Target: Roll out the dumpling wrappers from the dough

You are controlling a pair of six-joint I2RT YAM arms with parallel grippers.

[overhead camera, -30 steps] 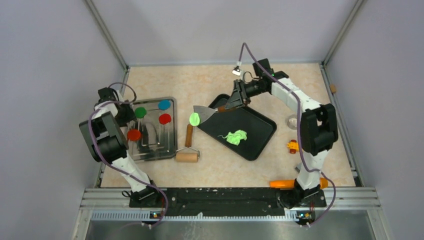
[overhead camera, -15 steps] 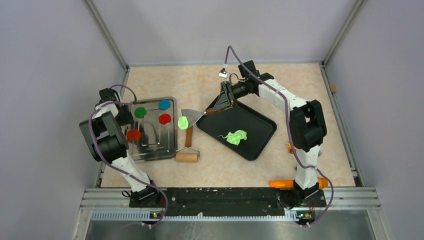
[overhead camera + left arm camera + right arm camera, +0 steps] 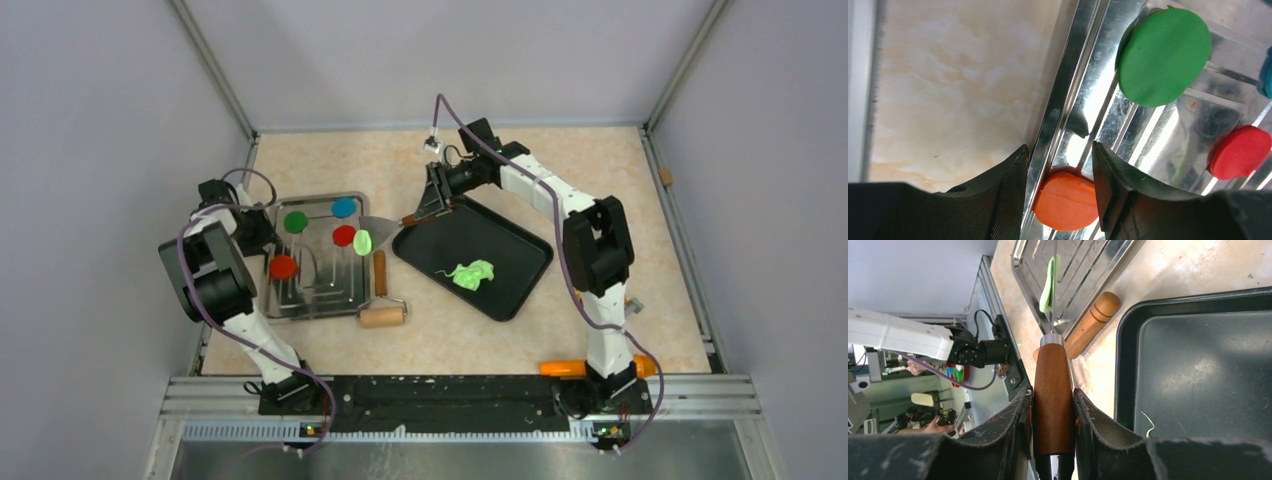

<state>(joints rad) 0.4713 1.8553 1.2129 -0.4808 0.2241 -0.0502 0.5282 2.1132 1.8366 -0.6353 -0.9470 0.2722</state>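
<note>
Enclosing beige marbled tbl top (image 3: 560, 160): grey walls (image 3: 90, 120).

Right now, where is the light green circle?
In the top view the light green circle sits on the scraper blade, over the metal tray's right edge, beside a red disc.

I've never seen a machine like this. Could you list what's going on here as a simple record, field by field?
right gripper: shut on the scraper's wooden handle
scraper: blade carries the wrapper at the metal tray's right edge
left gripper: jaws either side of the metal tray's left rim; grip unclear
metal tray holds: green disc, blue disc, red disc, orange disc
black tray: holds ragged dough
rolling pin: lying between the trays
</note>
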